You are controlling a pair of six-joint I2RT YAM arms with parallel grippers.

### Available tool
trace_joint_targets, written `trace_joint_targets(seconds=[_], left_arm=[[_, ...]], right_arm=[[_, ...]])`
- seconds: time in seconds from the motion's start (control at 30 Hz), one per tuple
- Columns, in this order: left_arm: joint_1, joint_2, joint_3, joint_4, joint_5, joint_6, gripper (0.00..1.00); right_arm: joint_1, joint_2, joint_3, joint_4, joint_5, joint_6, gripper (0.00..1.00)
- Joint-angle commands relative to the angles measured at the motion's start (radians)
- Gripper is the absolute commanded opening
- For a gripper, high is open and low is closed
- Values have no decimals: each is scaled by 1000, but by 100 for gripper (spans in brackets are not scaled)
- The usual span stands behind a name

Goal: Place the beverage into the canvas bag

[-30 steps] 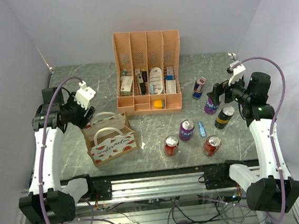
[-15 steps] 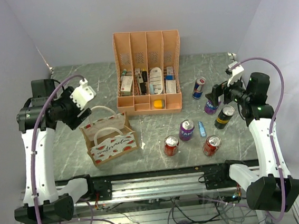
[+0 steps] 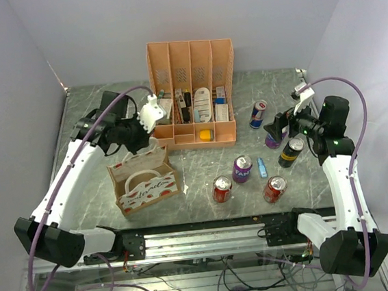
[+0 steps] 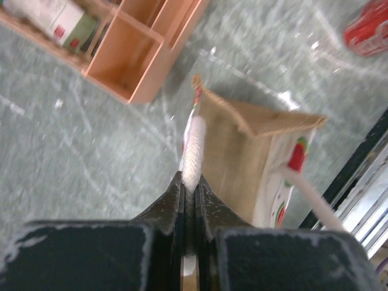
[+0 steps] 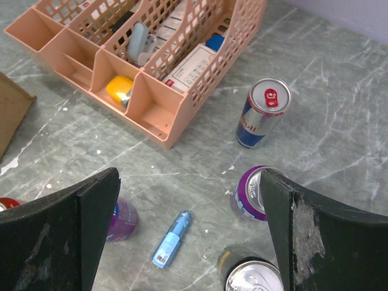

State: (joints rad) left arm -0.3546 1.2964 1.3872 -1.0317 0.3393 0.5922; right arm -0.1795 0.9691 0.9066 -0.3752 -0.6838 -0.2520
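Note:
The canvas bag (image 3: 144, 181) stands on the left of the table, tan with watermelon print, its mouth (image 4: 254, 145) facing up. My left gripper (image 3: 137, 143) (image 4: 190, 182) is shut on the bag's white rope handle (image 4: 194, 142) at the back rim. Several beverage cans stand on the right: a purple can (image 3: 273, 138) (image 5: 248, 193), a blue and silver can (image 3: 258, 114) (image 5: 262, 112) and a black can (image 3: 291, 151) (image 5: 251, 276). My right gripper (image 3: 282, 122) (image 5: 189, 176) hangs open above them, holding nothing, its right finger over the purple can.
A peach file organiser (image 3: 192, 94) with small items stands at the back centre. A second purple can (image 3: 242, 169), two red cans (image 3: 221, 188) (image 3: 274, 188) and a small blue tube (image 3: 261, 168) (image 5: 171, 238) sit mid-right. Grey walls close both sides.
My left arm swung right from beside the bag to over its back rim, and the gripper closed on the white handle. The right arm barely moved.

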Motion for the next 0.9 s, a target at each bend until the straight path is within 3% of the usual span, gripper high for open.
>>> trace_joint_targets(seconds=[0.0, 0.13, 0.37, 0.57, 0.87], left_arm=[[-122, -17, -26, 161, 79, -202, 7], [-210, 74, 18, 215, 115, -285, 7], [-260, 208, 117, 265, 166, -321, 8], [-259, 198, 156, 229, 114, -260, 32], [-180, -5, 112, 166, 43, -210, 82]], right_arm=[[3, 13, 7, -8, -88, -34, 100], [57, 44, 48, -93, -153, -120, 100], [351, 132, 69, -274, -64, -326, 100], [526, 181, 61, -382, -88, -430, 100], [821, 182, -49, -329, 114, -418, 100]])
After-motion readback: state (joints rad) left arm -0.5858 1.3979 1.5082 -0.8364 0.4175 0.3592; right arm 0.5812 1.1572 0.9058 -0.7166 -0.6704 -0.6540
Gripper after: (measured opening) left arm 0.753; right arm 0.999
